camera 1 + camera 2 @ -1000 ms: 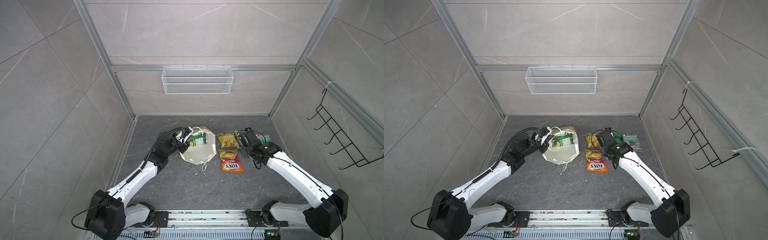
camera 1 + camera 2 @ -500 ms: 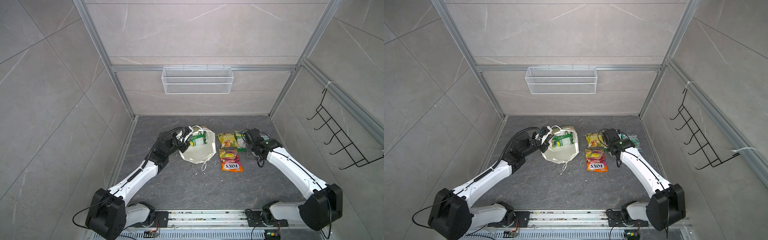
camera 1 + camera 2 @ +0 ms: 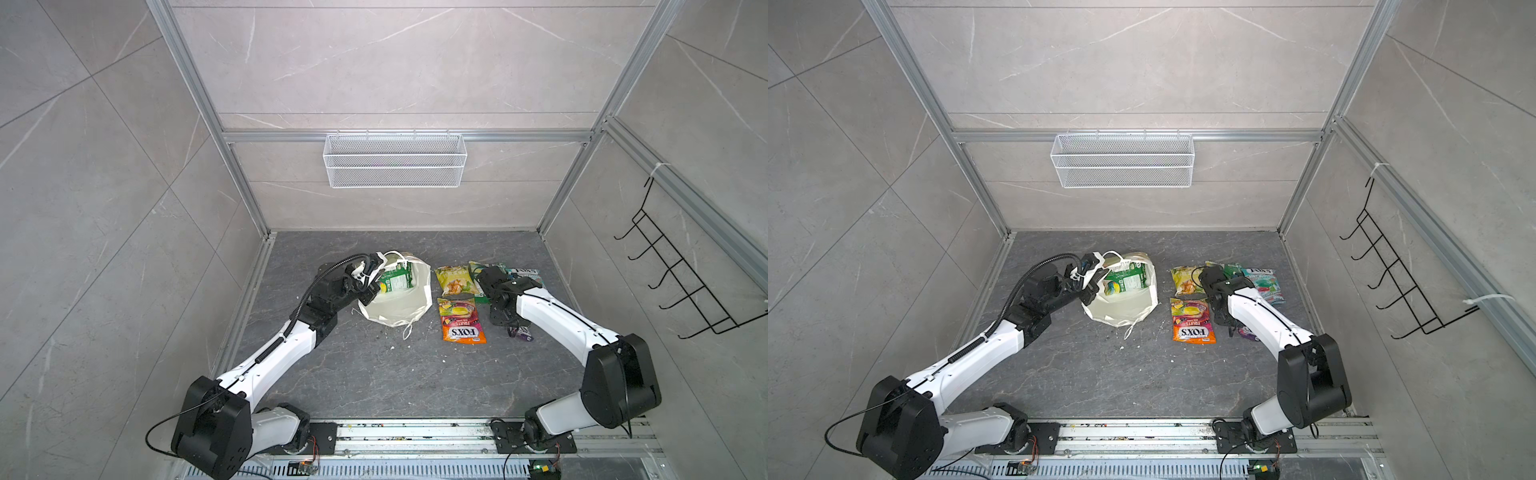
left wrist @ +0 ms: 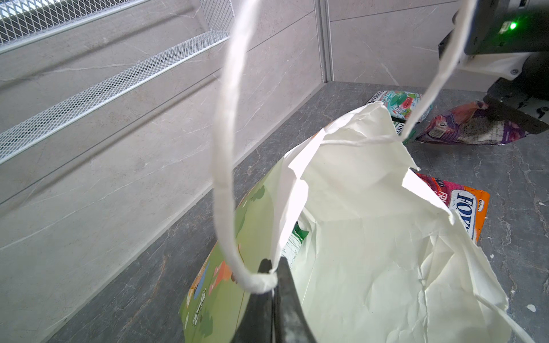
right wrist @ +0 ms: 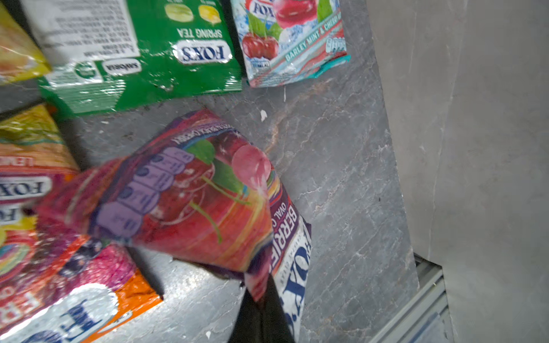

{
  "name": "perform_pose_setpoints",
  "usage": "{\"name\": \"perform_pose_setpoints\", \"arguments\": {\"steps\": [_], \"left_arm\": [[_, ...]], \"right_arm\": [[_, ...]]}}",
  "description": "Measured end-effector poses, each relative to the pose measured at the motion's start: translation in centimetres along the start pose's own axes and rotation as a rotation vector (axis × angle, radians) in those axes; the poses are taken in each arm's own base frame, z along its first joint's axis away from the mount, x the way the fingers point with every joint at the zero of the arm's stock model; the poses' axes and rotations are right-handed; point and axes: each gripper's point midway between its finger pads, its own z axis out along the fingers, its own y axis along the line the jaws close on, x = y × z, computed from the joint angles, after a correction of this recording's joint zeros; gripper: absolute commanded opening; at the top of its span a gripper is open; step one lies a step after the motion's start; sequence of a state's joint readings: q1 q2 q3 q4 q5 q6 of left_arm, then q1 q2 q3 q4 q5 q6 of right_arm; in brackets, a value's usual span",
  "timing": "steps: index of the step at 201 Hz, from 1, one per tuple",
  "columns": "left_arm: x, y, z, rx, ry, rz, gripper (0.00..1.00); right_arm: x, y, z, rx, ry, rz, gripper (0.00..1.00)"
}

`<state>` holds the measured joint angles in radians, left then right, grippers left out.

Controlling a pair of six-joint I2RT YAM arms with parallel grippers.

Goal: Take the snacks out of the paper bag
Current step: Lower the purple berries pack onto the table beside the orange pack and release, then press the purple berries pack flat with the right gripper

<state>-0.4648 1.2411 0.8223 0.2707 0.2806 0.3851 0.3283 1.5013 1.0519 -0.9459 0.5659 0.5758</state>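
The paper bag (image 3: 405, 305) (image 3: 1125, 305) stands open on the grey floor, white inside and pale green outside (image 4: 219, 285). My left gripper (image 4: 273, 277) (image 3: 371, 291) is shut on its near rim, by a cord handle (image 4: 222, 178). A green packet (image 3: 397, 280) shows inside the bag. My right gripper (image 5: 264, 297) (image 3: 512, 329) is shut on a corner of a purple FOX'S packet (image 5: 190, 196) (image 3: 524, 333), low over the floor. Beside the bag lie a yellow chip bag (image 3: 455, 280), an orange FOX'S packet (image 3: 462, 322), a green packet (image 5: 154, 59) and a teal mint packet (image 3: 525, 273).
A white wire basket (image 3: 395, 166) hangs on the back wall. A black hook rack (image 3: 681, 286) sticks out from the right wall, and the side wall (image 5: 475, 148) stands close to my right gripper. The arms' rail (image 3: 415, 432) runs along the front edge.
My right gripper has carried the purple packet a little toward the front, beside the laid-out snacks. The left gripper has kept its hold on the bag.
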Motion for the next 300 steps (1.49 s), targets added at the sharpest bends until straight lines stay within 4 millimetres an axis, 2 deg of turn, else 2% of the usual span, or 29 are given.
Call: {"name": "perform_pose_setpoints", "arguments": {"steps": [31,77,87,91,102,116,137,149,172,199,210,227,253,300], "left_arm": [[0.0,0.0,0.0,0.0,0.0,0.0,0.0],[0.0,0.0,0.0,0.001,0.0,-0.004,0.0],[0.0,0.0,0.0,0.001,0.0,-0.004,0.0],[0.0,0.0,0.0,0.001,0.0,-0.004,0.0],[0.0,0.0,0.0,0.001,0.0,-0.004,0.0],[0.0,0.0,0.0,0.002,0.0,-0.004,0.0],[0.0,0.0,0.0,0.002,0.0,-0.004,0.0],[0.0,-0.1,0.0,0.006,-0.001,-0.004,0.0],[-0.1,-0.1,0.0,0.008,-0.003,-0.007,0.0],[-0.2,-0.1,-0.2,0.007,-0.004,-0.007,0.0],[-0.3,-0.1,-0.3,0.006,-0.008,-0.006,0.0],[-0.6,-0.1,-0.5,0.005,-0.014,-0.005,0.0],[-0.7,-0.1,-0.6,0.005,-0.016,-0.008,0.0],[-0.7,-0.3,-0.8,0.01,-0.018,-0.011,0.0]], "right_arm": [[1.3,0.2,1.5,0.023,0.036,0.024,0.0],[1.3,3.2,2.2,-0.089,0.069,0.085,0.31],[1.2,3.8,2.1,-0.125,0.069,0.104,0.37],[1.2,4.0,2.0,-0.134,0.07,0.098,0.46],[1.0,4.4,1.6,-0.172,0.068,0.11,0.5],[0.4,4.5,0.5,-0.222,0.041,0.124,0.62],[-1.1,4.1,-1.6,-0.314,-0.024,0.173,0.59],[-2.0,3.3,-1.9,-0.352,-0.036,0.211,0.59],[-3.2,1.5,-0.5,-0.393,-0.011,0.298,0.53],[-3.0,0.8,1.5,-0.468,0.052,0.365,0.39],[-2.7,0.9,2.4,-0.491,0.088,0.372,0.34],[-1.9,1.9,3.4,-0.529,0.139,0.366,0.32],[-0.5,3.1,3.9,-0.574,0.184,0.356,0.29],[0.4,4.9,4.6,-0.637,0.223,0.344,0.24]]}}
